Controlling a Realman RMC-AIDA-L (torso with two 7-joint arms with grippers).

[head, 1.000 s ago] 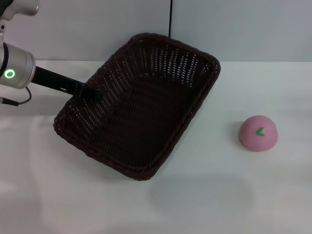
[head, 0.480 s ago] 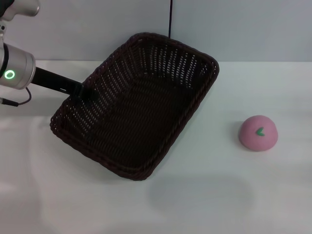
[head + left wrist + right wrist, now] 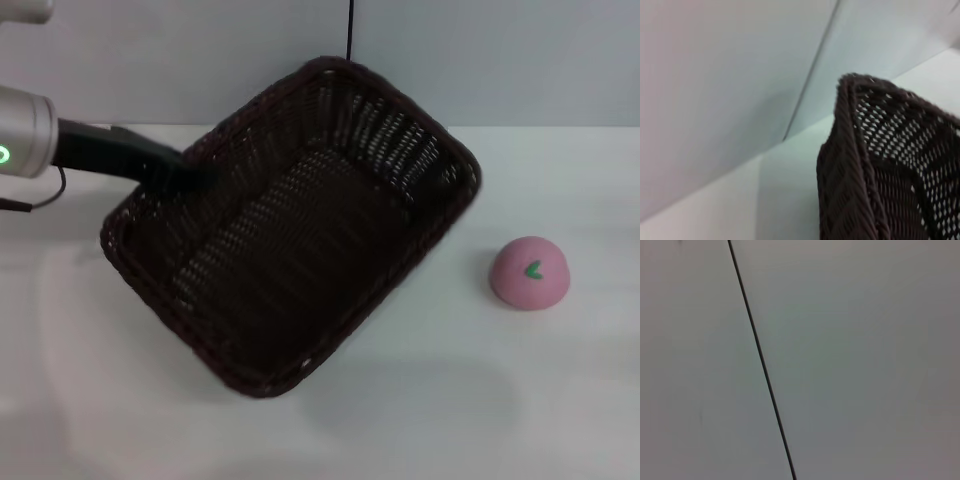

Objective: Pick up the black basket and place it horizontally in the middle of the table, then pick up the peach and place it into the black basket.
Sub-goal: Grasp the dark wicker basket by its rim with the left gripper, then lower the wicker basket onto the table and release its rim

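Observation:
The black basket (image 3: pixel 290 230) is a large dark woven basket held tilted above the white table (image 3: pixel 560 400), one corner raised toward the back wall. My left gripper (image 3: pixel 185 178) comes in from the left and is shut on the basket's left rim. The left wrist view shows the basket's braided rim and openwork side (image 3: pixel 875 165) close up. The peach (image 3: pixel 529 273), pale pink with a green leaf mark, sits on the table to the right of the basket, apart from it. My right gripper is out of view.
A grey back wall with a dark vertical seam (image 3: pixel 351 30) stands behind the table. The right wrist view shows only that wall and its seam (image 3: pixel 762 365). White tabletop lies in front of the basket and around the peach.
The basket has turned and lifted: its far corner swung right and up, its near corner moved lower. My left arm shifted slightly up and left. The peach has not moved.

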